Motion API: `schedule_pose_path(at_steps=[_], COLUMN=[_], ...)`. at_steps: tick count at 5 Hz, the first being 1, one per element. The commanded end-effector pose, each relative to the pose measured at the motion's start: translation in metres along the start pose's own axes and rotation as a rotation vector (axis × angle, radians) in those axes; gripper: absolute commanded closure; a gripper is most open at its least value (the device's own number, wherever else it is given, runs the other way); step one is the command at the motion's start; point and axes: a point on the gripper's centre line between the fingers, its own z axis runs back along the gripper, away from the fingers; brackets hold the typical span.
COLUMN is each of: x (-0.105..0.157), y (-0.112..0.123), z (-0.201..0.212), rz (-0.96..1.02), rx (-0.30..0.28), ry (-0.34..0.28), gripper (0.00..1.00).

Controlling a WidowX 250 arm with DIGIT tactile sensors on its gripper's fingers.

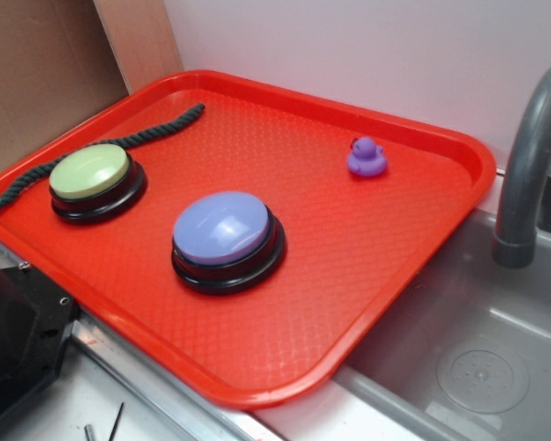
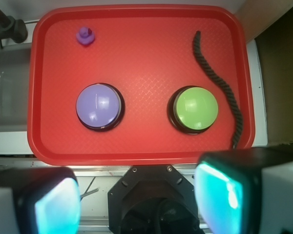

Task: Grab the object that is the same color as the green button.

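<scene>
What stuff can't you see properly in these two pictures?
- Gripper: the wrist view shows only blurred fingers, cut off by the bottom edge; the exterior view doesn't show it.
- Purple duck: small, seen from above in the wrist view, face unclear.
- Green rope: the exterior view hides part of it behind the green button.
- Faucet: the exterior view's right edge cuts it off.
</scene>
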Motion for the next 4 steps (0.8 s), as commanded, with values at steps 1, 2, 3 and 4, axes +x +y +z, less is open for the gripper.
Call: schedule_pose_path(at_steps=[1, 2, 3, 4], x=[0.000, 0.015, 0.033, 0.054], y=[0.000, 0.024, 0.050, 0.083], z=[0.000, -0.022, -0.045, -0.069], rz=[0.000, 0.005, -0.037, -0.050], rx=[0.000, 0.008, 0.009, 0.017], ry=[0.000, -0.026, -0.052, -0.037], gripper=[0.00, 0.00, 0.00, 0.00])
